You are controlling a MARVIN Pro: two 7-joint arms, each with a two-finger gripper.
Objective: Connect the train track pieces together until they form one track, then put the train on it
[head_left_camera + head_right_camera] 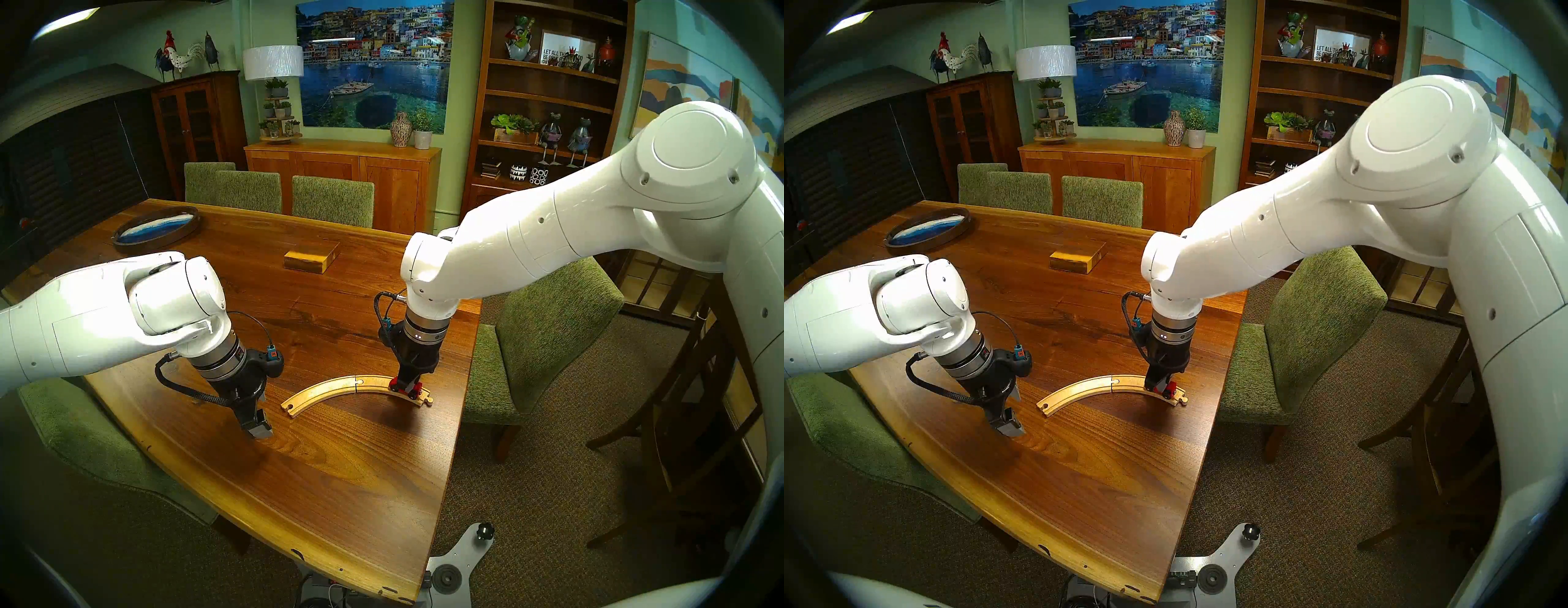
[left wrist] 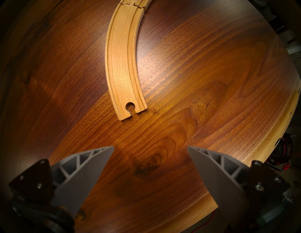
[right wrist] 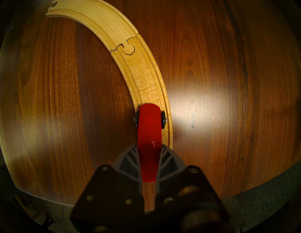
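Note:
Two curved pale train track pieces lie joined as one track (image 1: pixel 335 388) (image 1: pixel 1081 388) on the wooden table, peg in hole at the seam (image 3: pixel 129 48). The red train (image 1: pixel 408 387) (image 3: pixel 149 130) sits over the right-hand piece, its dark wheels at the grooves. My right gripper (image 1: pixel 406 380) (image 3: pixel 149 160) comes straight down and is shut on the train's rear half. My left gripper (image 1: pixel 259 426) (image 2: pixel 150 149) hangs open just above the bare table, short of the track's left hole end (image 2: pixel 130 106), with nothing between its fingers.
A yellowish wooden block (image 1: pixel 312 257) lies farther back mid-table, and an oval tray (image 1: pixel 156 231) sits at the far left. The track's right end is near the table's right edge (image 1: pixel 464 382), where a green chair (image 1: pixel 547 339) stands. More chairs line the far side.

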